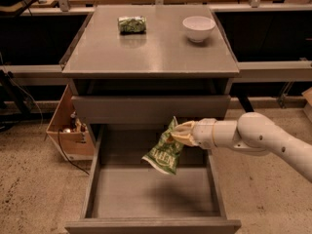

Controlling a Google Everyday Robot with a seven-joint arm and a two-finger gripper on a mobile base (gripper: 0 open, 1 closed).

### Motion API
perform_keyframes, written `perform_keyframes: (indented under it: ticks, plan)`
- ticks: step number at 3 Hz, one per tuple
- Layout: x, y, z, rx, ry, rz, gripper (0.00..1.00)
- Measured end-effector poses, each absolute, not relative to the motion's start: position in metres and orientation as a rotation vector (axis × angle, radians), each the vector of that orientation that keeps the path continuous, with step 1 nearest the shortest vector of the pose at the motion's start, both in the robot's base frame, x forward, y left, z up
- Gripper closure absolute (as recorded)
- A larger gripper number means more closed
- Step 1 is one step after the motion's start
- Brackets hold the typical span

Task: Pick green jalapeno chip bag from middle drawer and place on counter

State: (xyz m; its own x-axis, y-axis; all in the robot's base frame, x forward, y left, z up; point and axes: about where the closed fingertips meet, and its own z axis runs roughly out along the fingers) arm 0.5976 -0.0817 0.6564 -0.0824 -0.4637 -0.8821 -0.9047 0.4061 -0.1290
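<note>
The green jalapeno chip bag (165, 152) hangs from my gripper (178, 133), which is shut on its top corner. The bag is lifted above the floor of the open middle drawer (151, 196), in front of the shut drawer front above it. My white arm (263, 138) reaches in from the right. The grey counter (151, 45) lies above and behind, apart from the bag.
A small rolled green packet (132, 24) and a white bowl (198, 28) sit at the back of the counter. An open cardboard box (69, 128) with cables stands on the floor left of the cabinet. Wooden benches run along the back.
</note>
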Motion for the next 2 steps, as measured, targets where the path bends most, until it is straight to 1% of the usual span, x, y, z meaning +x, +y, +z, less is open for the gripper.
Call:
perform_keyframes:
  ticks: [1, 2]
  plan:
    - [0.598, -0.082, 0.656, -1.205, 1.71, 0.58, 1.0]
    - [0.593, -0.075, 0.7, -1.239, 1.661, 0.523, 1.0]
